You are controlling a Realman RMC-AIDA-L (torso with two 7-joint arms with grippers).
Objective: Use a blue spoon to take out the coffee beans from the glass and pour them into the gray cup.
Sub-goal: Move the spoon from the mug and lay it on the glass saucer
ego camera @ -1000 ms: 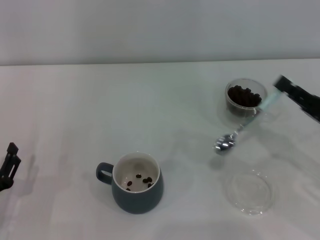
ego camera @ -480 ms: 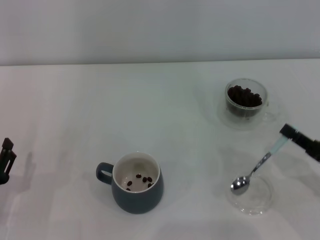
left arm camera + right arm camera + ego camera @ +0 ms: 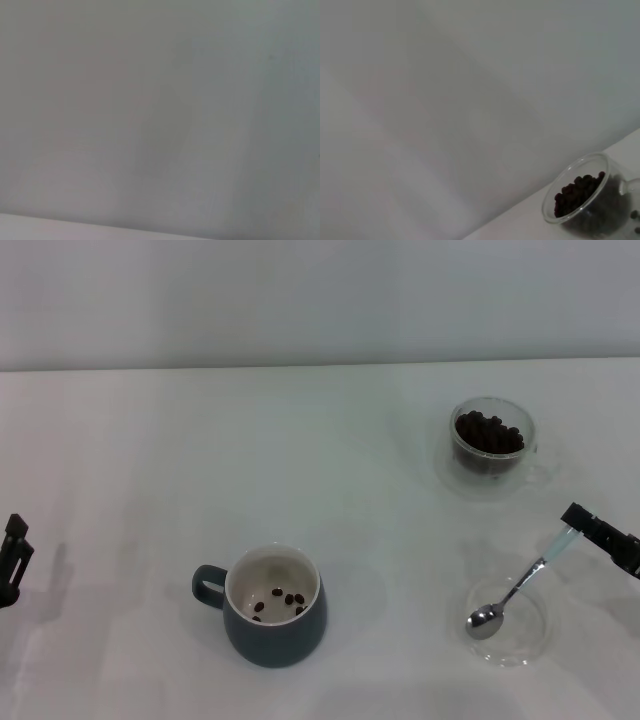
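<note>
The glass stands at the back right, full of coffee beans; it also shows in the right wrist view. The gray cup stands front centre with a few beans on its cream bottom. My right gripper at the right edge is shut on the pale handle of the blue spoon. The spoon slants down and its metal bowl rests in the flat clear dish. My left gripper hangs at the left edge, far from everything.
The white table runs back to a pale wall. The flat clear dish lies at the front right, below the glass. Open tabletop lies between the cup and the glass.
My right gripper has moved from beside the glass toward the front with the spoon. The spoon bowl has dropped into the flat dish. The left arm has barely shifted.
</note>
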